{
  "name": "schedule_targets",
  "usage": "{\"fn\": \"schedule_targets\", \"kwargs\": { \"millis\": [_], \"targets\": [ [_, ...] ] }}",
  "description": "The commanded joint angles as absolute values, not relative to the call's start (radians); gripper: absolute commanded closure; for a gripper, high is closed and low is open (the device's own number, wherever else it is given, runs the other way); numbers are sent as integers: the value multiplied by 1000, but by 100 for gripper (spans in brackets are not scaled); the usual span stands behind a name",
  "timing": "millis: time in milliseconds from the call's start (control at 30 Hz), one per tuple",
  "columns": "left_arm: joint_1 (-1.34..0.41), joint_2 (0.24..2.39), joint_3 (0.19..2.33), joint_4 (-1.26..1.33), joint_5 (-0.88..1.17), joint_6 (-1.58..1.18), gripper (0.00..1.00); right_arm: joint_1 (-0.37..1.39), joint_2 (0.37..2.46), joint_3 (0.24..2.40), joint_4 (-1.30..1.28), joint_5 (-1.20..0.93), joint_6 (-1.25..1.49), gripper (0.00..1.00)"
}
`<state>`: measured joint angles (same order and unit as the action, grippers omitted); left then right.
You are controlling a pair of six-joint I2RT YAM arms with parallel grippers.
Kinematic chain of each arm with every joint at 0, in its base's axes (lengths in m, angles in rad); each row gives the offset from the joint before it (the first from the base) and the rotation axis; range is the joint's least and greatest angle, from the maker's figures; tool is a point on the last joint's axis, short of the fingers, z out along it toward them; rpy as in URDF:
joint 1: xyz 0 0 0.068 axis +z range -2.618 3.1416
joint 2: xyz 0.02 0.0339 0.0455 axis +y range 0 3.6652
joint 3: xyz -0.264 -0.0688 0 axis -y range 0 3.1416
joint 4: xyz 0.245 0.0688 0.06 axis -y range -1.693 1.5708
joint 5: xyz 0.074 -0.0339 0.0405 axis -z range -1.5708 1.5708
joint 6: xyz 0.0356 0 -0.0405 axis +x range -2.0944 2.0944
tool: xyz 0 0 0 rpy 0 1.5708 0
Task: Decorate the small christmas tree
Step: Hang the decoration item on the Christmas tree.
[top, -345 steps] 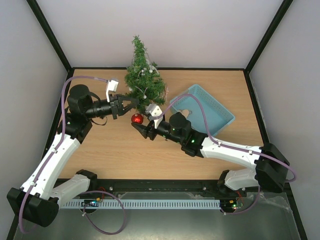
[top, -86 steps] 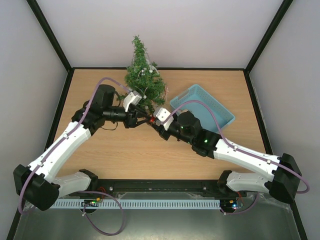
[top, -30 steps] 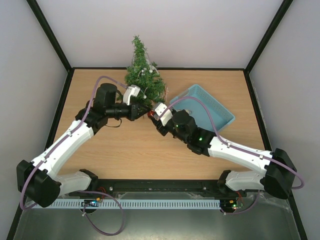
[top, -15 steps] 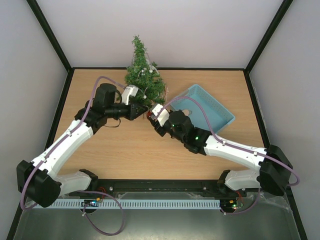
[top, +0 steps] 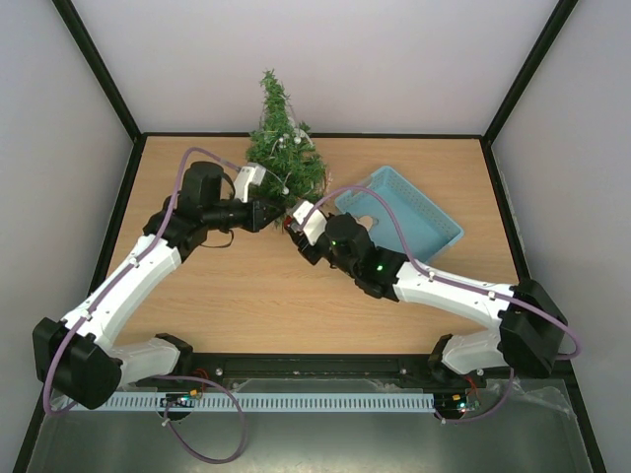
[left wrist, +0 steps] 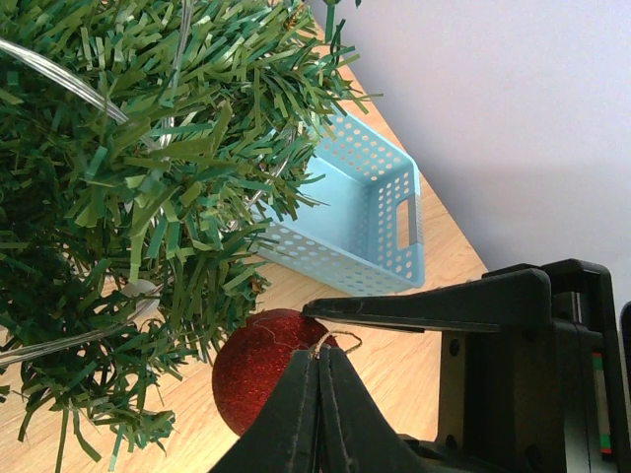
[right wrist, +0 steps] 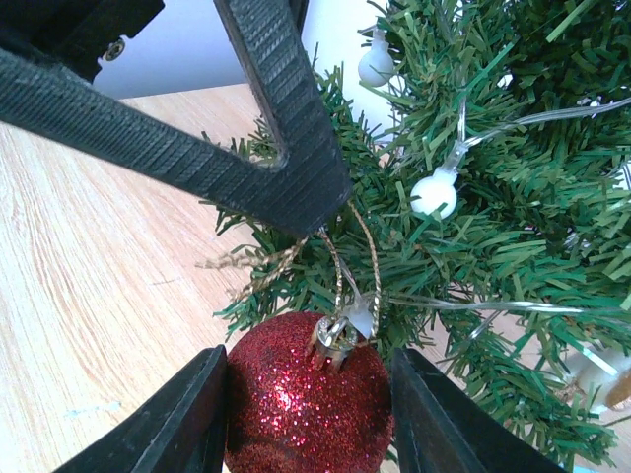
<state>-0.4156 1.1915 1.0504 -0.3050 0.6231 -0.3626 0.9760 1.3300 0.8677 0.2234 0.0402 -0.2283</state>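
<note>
— Both our arms have drawn in to the foot of the tree since the oldest view. Back then our left jaws stood apart, and the ornament hung lower, out over the wood.

— Agreed. We start with the table (top: 197, 296), pale wood. The small christmas tree (top: 281, 148) stands upright at its far edge, a little left of centre.

— Just right of the lowest branches we see the blue basket (top: 419, 212), set at an angle to the table edges.

— Our left gripper (left wrist: 317, 367) reaches in from the left, its tips pressed together.

— And our right gripper (top: 293, 226) comes from the right, meeting it under the lowest boughs.

— We see both its fingers (right wrist: 187, 424) clamped against the sides of the red bauble (right wrist: 306, 399), which sits glittering between them, right against the needles.

— White bulbs (right wrist: 434, 194) on a clear wire lie among the branches just above it.

— Smallest last: the gold loop (right wrist: 367, 246) rises from the bauble's cap, and our left tips pinch it tight.
</note>
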Motion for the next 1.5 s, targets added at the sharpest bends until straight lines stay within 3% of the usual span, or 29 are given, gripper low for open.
{"fn": "schedule_targets", "kwargs": {
  "millis": [0, 700, 1467],
  "targets": [
    [-410, 1193, 1086, -295, 627, -357, 98, 971, 1354, 915, 267, 61, -243, 58],
    [-371, 1179, 1120, -356, 597, -335, 98, 962, 1392, 970, 287, 2, -208, 58],
    [-280, 1213, 1178, -304, 723, -360, 98, 963, 1467, 1097, 229, 29, -153, 59]
  ]
}}
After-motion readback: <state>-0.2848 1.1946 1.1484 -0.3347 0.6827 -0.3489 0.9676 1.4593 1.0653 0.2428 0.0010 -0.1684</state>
